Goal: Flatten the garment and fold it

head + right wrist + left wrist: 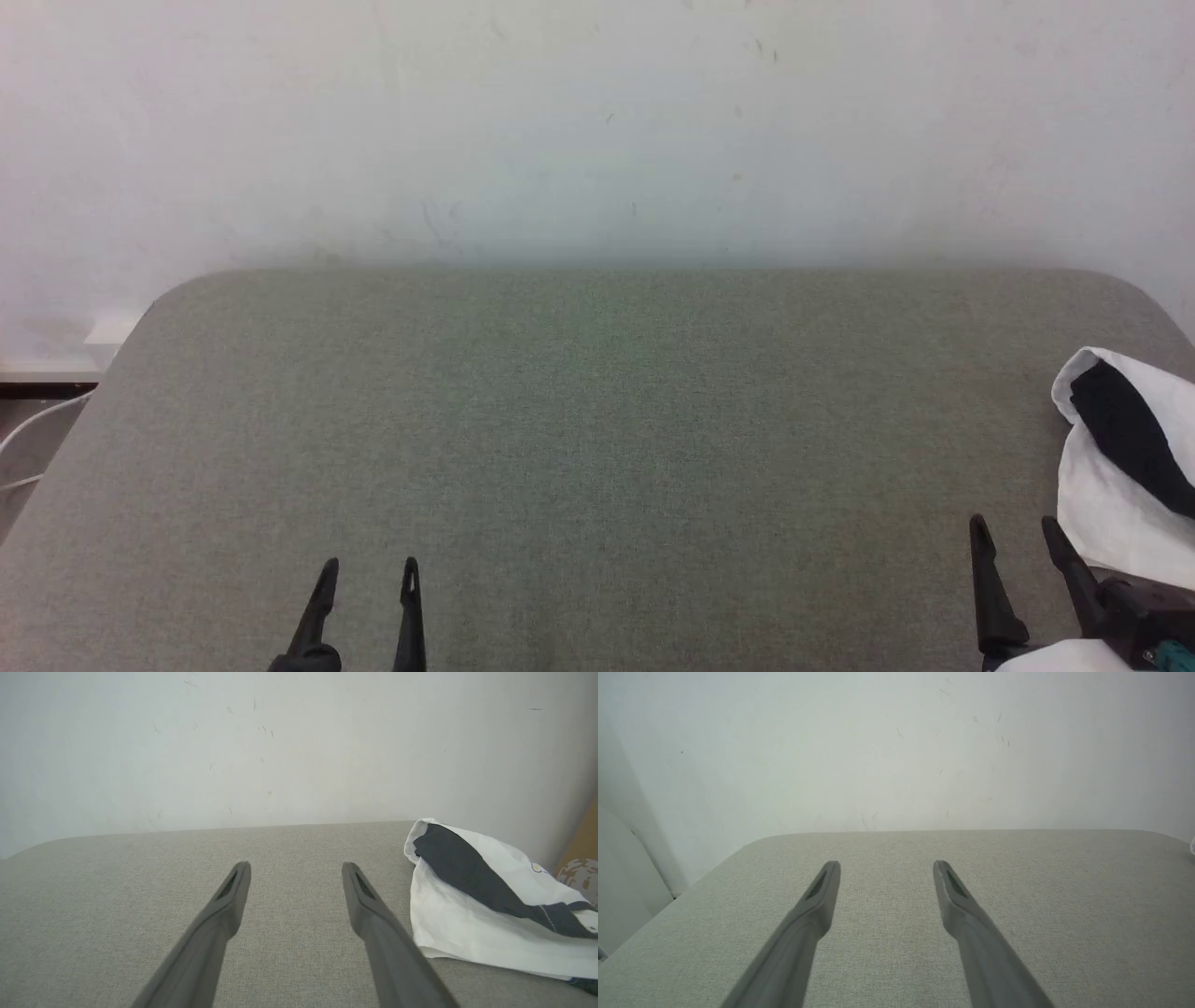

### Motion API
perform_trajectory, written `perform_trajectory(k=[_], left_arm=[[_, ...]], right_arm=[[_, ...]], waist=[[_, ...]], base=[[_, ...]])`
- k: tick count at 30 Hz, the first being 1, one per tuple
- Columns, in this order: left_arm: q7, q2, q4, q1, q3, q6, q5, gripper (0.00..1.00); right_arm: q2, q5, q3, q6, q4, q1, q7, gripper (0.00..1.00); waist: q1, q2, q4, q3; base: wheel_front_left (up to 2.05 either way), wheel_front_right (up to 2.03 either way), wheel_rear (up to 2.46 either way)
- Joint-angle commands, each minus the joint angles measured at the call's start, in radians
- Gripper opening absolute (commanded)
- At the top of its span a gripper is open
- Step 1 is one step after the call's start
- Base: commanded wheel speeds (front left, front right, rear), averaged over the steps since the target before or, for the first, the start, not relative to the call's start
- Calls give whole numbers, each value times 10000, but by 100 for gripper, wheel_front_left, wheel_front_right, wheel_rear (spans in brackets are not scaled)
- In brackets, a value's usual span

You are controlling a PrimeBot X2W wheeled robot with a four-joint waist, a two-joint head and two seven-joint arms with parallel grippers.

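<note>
Where the head view looks down, the left claw sits at the lower edge over the grey-green bench, its two dark fingers spread with an open gap between them. Right claw likewise: fingers parted, gripping nothing, tips pointing toward the pale wall. The garment lies crumpled just to the right of the right claw, at the bench's right edge, and runs out of frame. It is white cloth with a black band across it. The nearest white fold is just beside the right claw's outer finger; contact cannot be told. The garment is well apart from the left claw. A white cable trails past the bench's left corner, off to the left of the left claw.

Left wrist view: left claw wide, both fingers over the bench fabric, holding nothing. Beyond the tips is the bench's rounded far edge, then the wall.

Right wrist view: right claw wide, holding nothing. Garment lies to the right of the right-hand finger, heaped on the bench, not flat. That finger's lower stretch overlaps the cloth's near edge in the picture; touching or not, cannot tell. The white panel is creased and folded over itself. The black band runs diagonally over the heap from its far end toward the near right. There is a small printed mark on the white, too small to read. A mottled brown thing shows past the garment at the frame's edge; cannot tell what it is.
</note>
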Motion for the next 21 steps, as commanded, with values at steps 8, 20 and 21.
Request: perform_trajectory(k=[8,20,21], left_arm=[[-47,-115,268,132,-29,-314,-258,100],[17,-198,356,-5,-5,-430,-442,0],[17,-198,356,-6,-7,-430,-442,0]], right_arm=[[28,-1,35,-7,60,134,-57,100],[-6,9,-11,2,-1,41,13,0],[-6,9,-10,2,-1,41,13,0]], waist=[[1,0,-220,27],[6,0,-294,333],[6,0,-295,335]], base=[[0,0,0],[0,0,0],[0,0,0]])
